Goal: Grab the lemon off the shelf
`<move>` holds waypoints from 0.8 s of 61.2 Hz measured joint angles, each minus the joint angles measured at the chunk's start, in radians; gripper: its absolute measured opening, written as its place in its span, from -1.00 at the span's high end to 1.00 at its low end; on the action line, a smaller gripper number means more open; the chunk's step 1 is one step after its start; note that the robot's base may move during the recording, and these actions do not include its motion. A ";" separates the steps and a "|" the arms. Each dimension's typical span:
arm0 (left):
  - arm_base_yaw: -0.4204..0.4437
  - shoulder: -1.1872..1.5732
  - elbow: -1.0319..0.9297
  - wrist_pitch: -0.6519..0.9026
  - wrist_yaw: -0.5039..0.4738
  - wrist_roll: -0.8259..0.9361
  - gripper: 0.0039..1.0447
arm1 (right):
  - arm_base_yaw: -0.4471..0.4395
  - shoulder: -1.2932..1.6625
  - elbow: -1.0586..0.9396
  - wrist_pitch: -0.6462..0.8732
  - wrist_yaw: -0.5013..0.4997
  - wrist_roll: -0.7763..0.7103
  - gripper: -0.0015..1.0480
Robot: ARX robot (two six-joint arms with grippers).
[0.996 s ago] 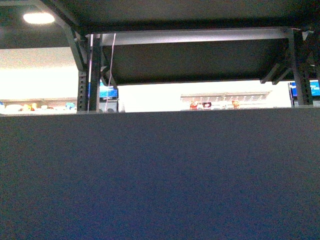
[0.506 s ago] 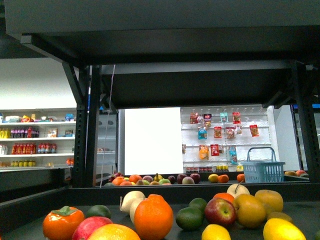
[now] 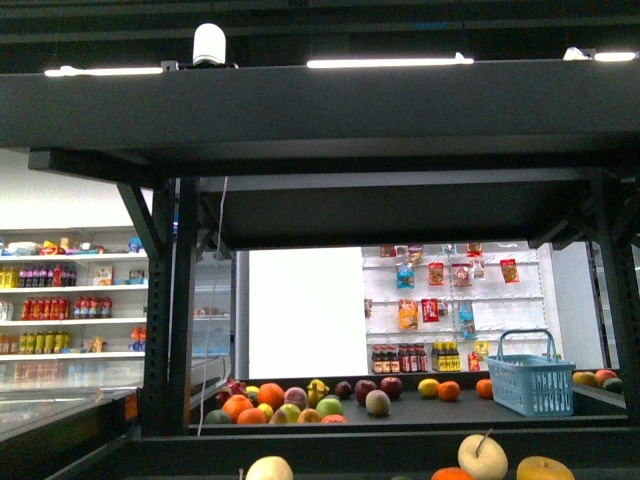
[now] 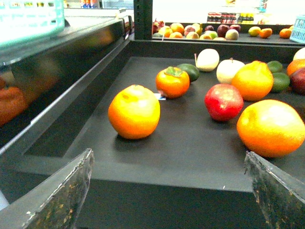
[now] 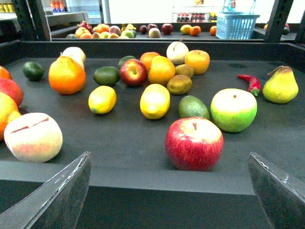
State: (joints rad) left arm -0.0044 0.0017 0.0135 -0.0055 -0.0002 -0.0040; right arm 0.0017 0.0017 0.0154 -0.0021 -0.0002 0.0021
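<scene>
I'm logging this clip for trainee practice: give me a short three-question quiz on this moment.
1. True or false: the left gripper and the right gripper are both open and hold nothing.
2. In the right wrist view, which fruit lies nearest the right gripper? A red apple; B pineapple; C watermelon.
3. Name the yellow task fruit lying ungrasped on the shelf.

Key: 1 true; 2 A; 3 lemon.
</scene>
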 joint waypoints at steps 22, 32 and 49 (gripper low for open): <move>0.000 0.000 0.000 0.000 0.000 0.000 -0.85 | 0.000 0.000 0.000 0.000 0.000 0.000 -0.86; 0.000 0.000 0.000 0.000 0.000 0.000 -0.85 | 0.000 0.000 0.000 0.000 -0.001 0.000 -0.86; 0.000 0.000 0.000 0.000 0.000 0.000 -0.85 | 0.000 0.000 0.000 0.000 -0.001 0.000 -0.86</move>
State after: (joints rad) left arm -0.0044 0.0017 0.0135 -0.0055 0.0002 -0.0040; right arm 0.0017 0.0017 0.0154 -0.0017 -0.0010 0.0025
